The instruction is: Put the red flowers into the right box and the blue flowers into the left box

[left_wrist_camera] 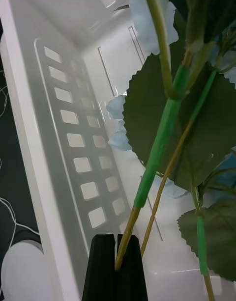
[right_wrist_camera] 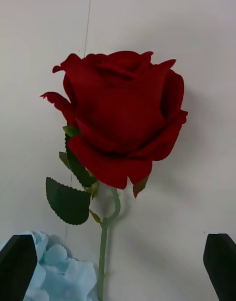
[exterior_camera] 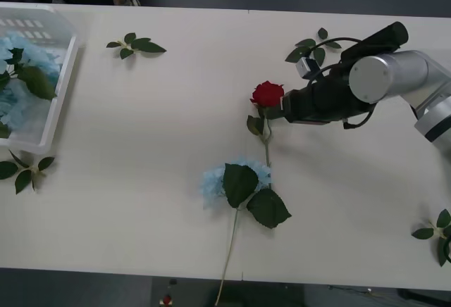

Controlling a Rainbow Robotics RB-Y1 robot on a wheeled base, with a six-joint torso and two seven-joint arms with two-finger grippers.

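At the near edge of the table (exterior_camera: 141, 180) a blue flower (exterior_camera: 215, 180) lies flat, its pale head pointing toward the back and its long stem running off over the table's front edge, two big dark leaves spread over and beside the head. Just behind it lies a red flower (exterior_camera: 267, 94), a single rose whose thin stem trails back toward the blue one and passes beside its leaves. The right end effector (exterior_camera: 283, 108) is down at table height right next to the rose head, reaching in from the right on its grey arm; from its own wrist camera the two black fingers (right_wrist_camera: 17, 266) stand wide apart at the corners, with the rose (right_wrist_camera: 123, 129) framed between them but not touched, and a patch of the blue petals (right_wrist_camera: 59, 271) shows close by one finger.

Off to the left, the left box (exterior_camera: 60, 103) sits at the table's far-left corner, already holding blue flowers (exterior_camera: 21, 74) with dark leaves. The left end effector (left_wrist_camera: 116, 261) is inside that box, its black fingers pinched tight on a thin stem (left_wrist_camera: 157, 149) of those blue flowers, next to the slotted white wall (left_wrist_camera: 73, 149).

Loose green leaf sprigs (exterior_camera: 136, 45) lie scattered on the table: one at the back beside the box, others near the corners.
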